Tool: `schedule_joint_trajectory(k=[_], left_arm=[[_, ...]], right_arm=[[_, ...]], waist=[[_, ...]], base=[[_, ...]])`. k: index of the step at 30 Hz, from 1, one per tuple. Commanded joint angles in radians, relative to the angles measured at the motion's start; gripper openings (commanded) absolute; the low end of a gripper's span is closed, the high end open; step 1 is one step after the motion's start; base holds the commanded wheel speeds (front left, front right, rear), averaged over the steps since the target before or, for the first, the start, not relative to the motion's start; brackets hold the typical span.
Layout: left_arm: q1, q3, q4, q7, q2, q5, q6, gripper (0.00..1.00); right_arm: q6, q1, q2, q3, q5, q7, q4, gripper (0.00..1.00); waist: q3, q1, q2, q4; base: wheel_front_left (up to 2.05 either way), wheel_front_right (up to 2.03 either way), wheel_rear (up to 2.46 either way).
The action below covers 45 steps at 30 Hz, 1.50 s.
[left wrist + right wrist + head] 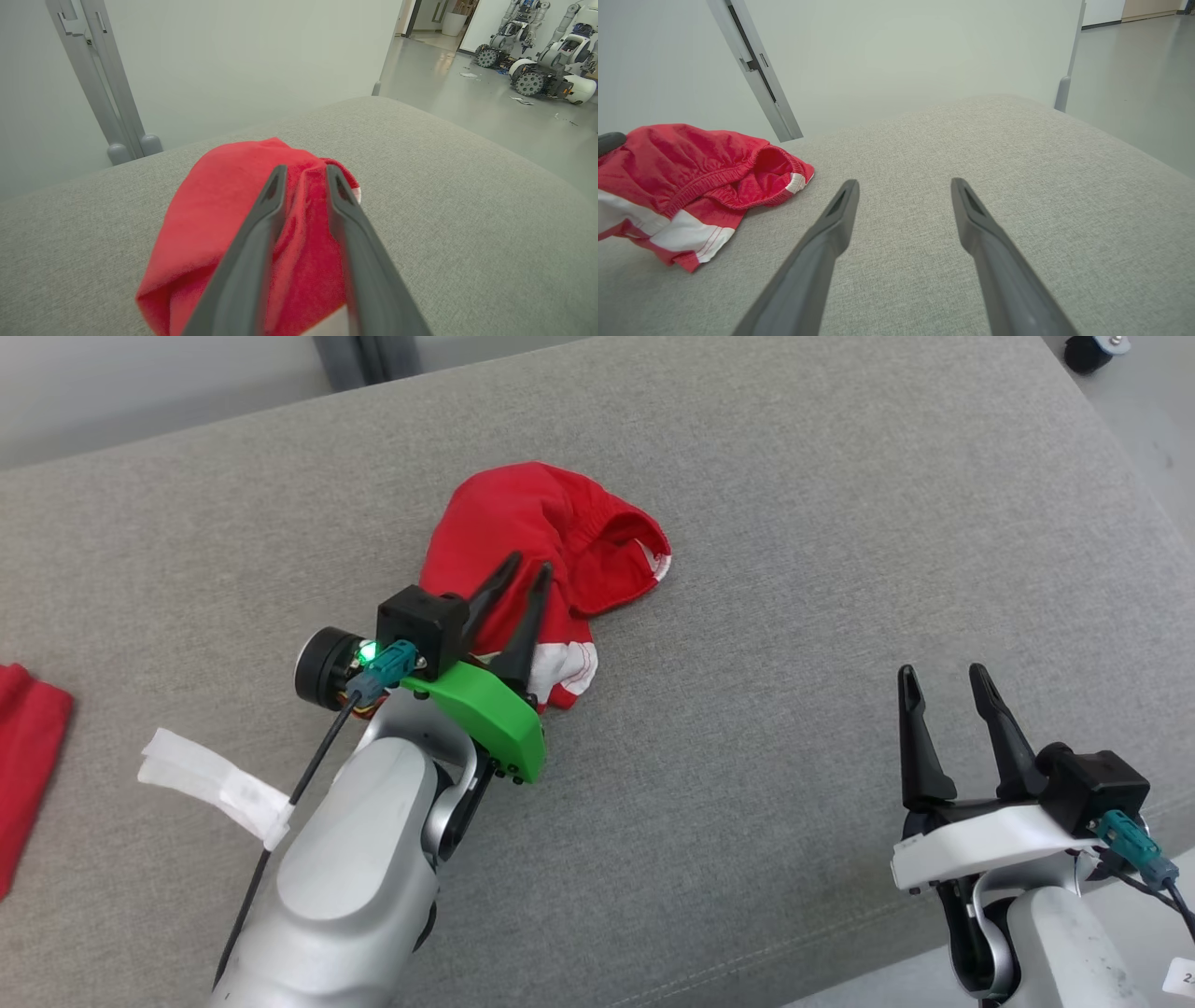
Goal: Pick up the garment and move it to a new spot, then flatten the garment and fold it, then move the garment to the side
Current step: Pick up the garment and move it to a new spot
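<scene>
Lying bunched under left gripper (529, 564), jaws parted: garment (523, 511).

The scene is viewed from above by the head camera, tilted forward and down. From there the whole garment (523, 532) is seen at mid-distance on the grey cushion (794, 569), with the left pincer (529, 563) over its near edge and the right pincer (941, 670) well to its right. The left wrist camera is set low and very close to the garment, aimed along the pincer's fingers (252, 242) across the cloth toward a pale wall (233, 56). The right wrist camera is held low over the cushion, farther off and facing the same wall, with the garment caught at its left edge. Garment and cushion are shared by all three views.
</scene>
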Motion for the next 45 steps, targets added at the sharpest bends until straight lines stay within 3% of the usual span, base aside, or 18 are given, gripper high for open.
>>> schedule_joint_trajectory(k=[1, 7, 13, 26, 35, 45], left_arm=[[0.003, -0.002, 0.001, -0.023, -0.004, -0.009, -0.004, 1.0], [0.0, 0.023, -0.022, -0.105, 0.003, -0.017, 0.017, 1.0], [0.07, 0.082, -0.079, -0.137, 0.05, -0.01, 0.054, 1.0], [0.386, 0.326, -0.321, -0.142, 0.151, 0.036, 0.116, 1.0], [0.569, 0.462, -0.4, -0.141, 0.131, 0.051, 0.105, 1.0], [0.642, 0.495, -0.386, -0.142, 0.065, 0.098, 0.061, 1.0]], right_arm=[[0.0, 0.01, 0.0, 0.0, -0.008, -0.003, 0.003, 1.0], [0.0, 0.029, 0.0, -0.003, -0.024, -0.003, 0.006, 1.0], [0.0, 0.05, 0.0, -0.001, -0.035, -0.003, 0.006, 1.0], [0.0, 0.085, -0.001, 0.012, -0.038, -0.003, 0.002, 1.0], [0.0, 0.098, -0.001, 0.024, -0.044, -0.003, 0.006, 1.0], [0.0, 0.108, -0.001, 0.057, -0.031, -0.003, 0.011, 1.0]], waist=[[-0.03, 0.0, -0.0001, 0.031], [-0.088, 0.0, -0.0001, 0.087], [-0.136, 0.0, -0.0001, 0.142], [-0.206, 0.0, -0.0001, 0.197], [-0.227, 0.0, -0.0001, 0.211], [-0.236, 0.0, -0.0001, 0.22]], base=[[0.0, 0.0, 0.0], [0.0, 0.0, 0.0], [0.0, 0.0, 0.0], [0.0, 0.0, 0.0], [0.0, 0.0, 0.0], [0.0, 0.0, 0.0]])
